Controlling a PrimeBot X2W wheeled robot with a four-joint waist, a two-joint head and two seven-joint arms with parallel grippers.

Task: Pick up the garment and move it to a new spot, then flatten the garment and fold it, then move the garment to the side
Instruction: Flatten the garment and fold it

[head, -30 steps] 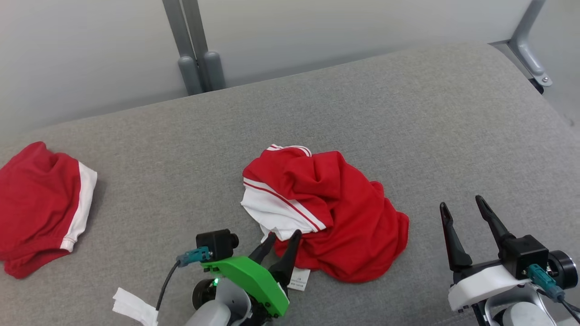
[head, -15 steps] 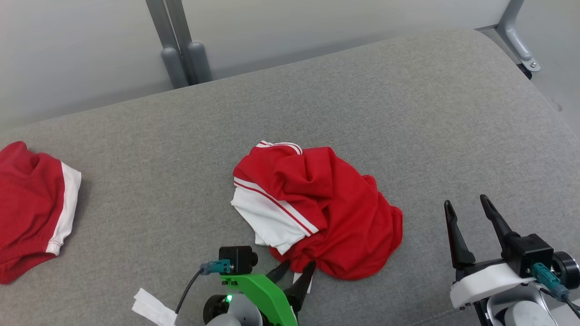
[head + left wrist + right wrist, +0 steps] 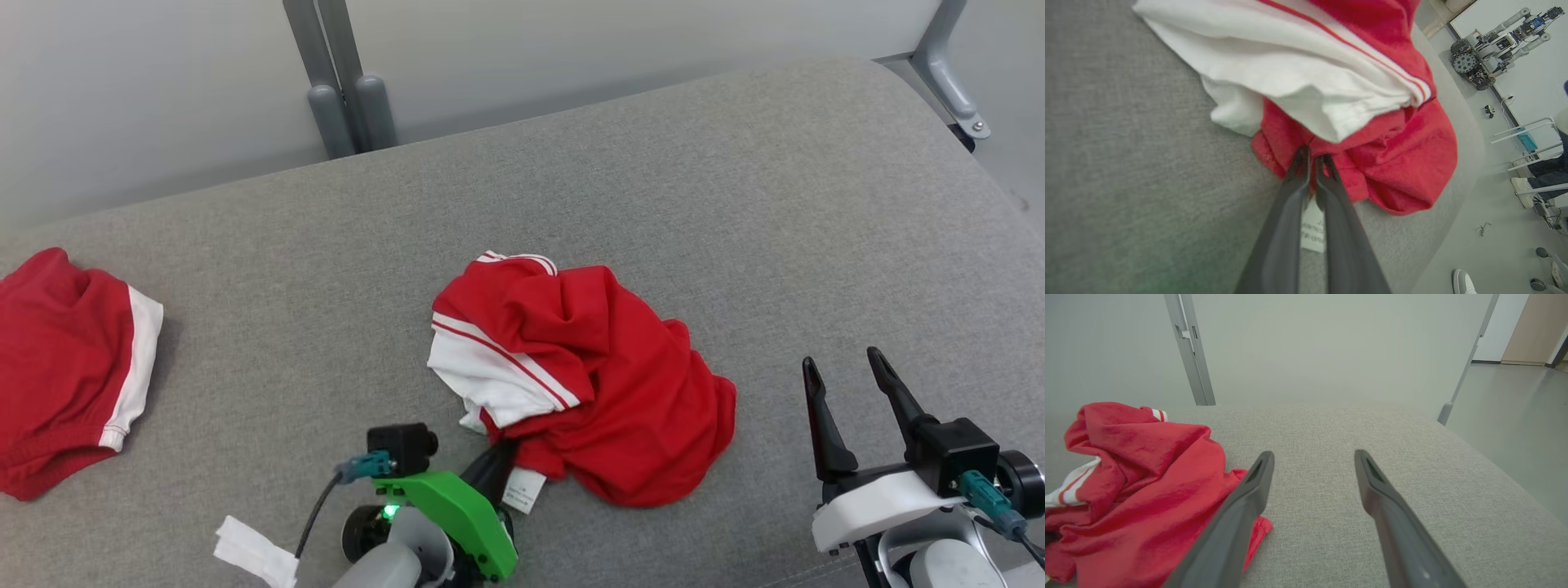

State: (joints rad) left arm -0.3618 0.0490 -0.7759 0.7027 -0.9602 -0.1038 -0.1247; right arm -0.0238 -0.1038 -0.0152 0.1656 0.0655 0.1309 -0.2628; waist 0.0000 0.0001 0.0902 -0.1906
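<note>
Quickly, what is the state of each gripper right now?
Left gripper: closed, pinching the near edge of the red garment.
Right gripper: open, holding nothing.

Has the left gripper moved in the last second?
Yes. The left gripper has drawn back a little toward the label and shut on the garment at its red hem.

Left gripper (image 3: pixel 500 454) sits low at the near edge, its two dark fingers pressed tight together, tips nipping the red hem of the garment (image 3: pixel 620 408). The green wrist mount (image 3: pixel 445 506) behind it angles down and to the right. Over on the other side, the right gripper (image 3: pixel 841 359) hangs clear, fingers spread wide, pointing forward, touching nothing.
</note>
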